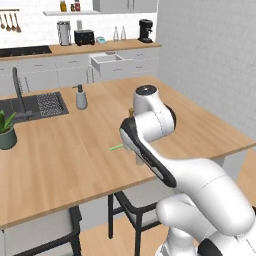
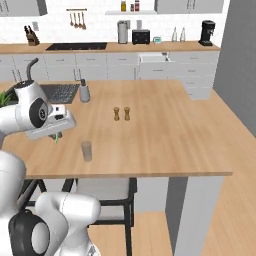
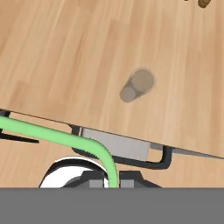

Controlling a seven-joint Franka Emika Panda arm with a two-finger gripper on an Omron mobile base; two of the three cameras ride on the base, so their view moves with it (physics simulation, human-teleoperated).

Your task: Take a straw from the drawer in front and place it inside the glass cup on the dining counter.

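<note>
The carry step is in hand: the claw (image 3: 113, 183) is clamped on the straw (image 3: 65, 139), whose green stem rises from between the fingertips, bends and runs off toward the left edge of the hand view. From the left base view a short green end of it pokes out beside the forearm, above the dining counter (image 1: 60, 150). The glass cup (image 2: 87, 150) stands upright near the counter's near edge, apart from the claw and, as far as can be seen through its clear wall, with nothing in it; in the hand view it sits ahead of the claw, seen from above with its mouth open to the camera. Judging from this, the next move calls for bringing the straw's free end over the cup's mouth, tipping the stem closer to upright and lowering it in before letting go; the long, thin stem may catch the rim or topple the light tumbler. The drawer (image 1: 107, 61) on the far wall cabinets stands pulled out, its inside too small to read. Two brown shakers (image 2: 121, 113) stand further along the counter, well apart from the cup.
</note>
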